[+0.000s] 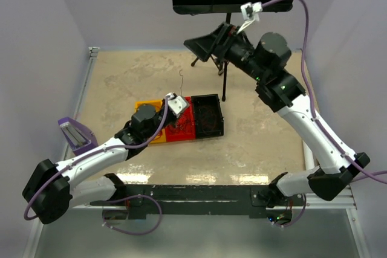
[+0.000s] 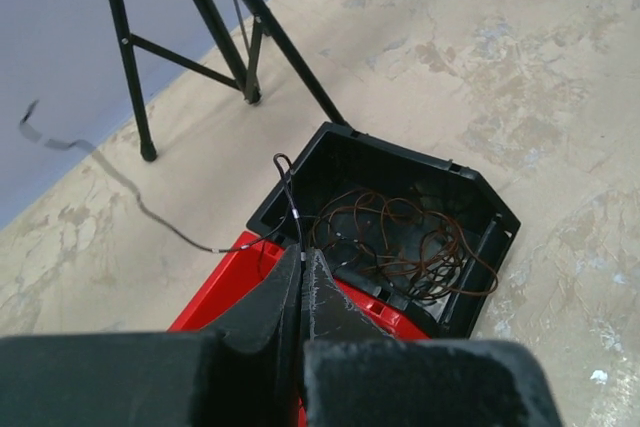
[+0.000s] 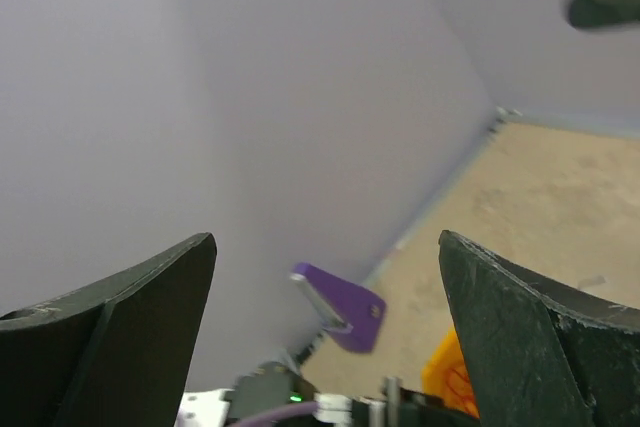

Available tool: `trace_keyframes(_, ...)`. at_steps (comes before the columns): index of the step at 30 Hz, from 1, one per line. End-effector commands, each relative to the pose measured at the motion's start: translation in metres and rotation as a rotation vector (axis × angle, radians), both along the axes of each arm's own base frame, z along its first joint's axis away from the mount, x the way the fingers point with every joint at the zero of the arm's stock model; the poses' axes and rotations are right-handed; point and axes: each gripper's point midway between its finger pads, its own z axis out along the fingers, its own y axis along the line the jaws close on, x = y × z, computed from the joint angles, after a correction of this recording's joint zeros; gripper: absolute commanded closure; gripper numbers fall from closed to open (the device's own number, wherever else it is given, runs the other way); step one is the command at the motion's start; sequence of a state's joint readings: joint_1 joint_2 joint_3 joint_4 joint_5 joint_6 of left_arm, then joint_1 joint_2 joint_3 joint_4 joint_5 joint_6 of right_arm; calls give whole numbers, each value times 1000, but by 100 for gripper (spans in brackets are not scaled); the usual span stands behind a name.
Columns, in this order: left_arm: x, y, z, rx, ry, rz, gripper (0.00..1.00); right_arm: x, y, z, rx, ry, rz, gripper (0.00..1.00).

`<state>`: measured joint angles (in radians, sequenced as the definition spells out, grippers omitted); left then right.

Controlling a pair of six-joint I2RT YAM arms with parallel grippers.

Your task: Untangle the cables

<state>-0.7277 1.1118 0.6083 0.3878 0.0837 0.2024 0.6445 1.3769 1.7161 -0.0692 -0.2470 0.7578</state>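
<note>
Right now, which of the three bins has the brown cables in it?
The black bin, at the row's right end beside the red bin; the brown cables coil on its floor.

- We see a black bin [image 2: 420, 172] holding dark brown cables [image 2: 400, 237] — thin, curly strands.
- We also see a red bin [image 2: 215, 297] and an orange bin [image 1: 148, 106].
- The table [image 1: 260, 143] is beige, mottled with paler patches.
- The walls [image 1: 36, 40] are pale lilac — a purple piece [image 1: 75, 132] stands out.

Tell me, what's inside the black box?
Curly brown wires lie tangled on the floor of the black box. The shut left pincer, pinching a thin black wire, covers a bit of the near side, so that part can't be seen.
</note>
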Motion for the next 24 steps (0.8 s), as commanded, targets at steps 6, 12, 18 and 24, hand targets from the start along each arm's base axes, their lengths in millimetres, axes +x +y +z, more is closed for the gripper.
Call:
trace_keyframes(6, 38, 75, 15, 35, -98, 359, 100, 17, -48, -103, -231, 118, -266, 2)
trace_keyframes(12, 40, 78, 23, 104, -137, 332, 100, 19, -55, -153, -283, 190, -298, 2)
trace_keyframes(18, 12, 33, -24, 199, -49, 41, 100, 18, -51, -197, -310, 250, -275, 3)
trace_keyframes(24, 15, 18, -44, 270, -53, -11, 100, 16, -51, -219, -317, 281, -277, 3)
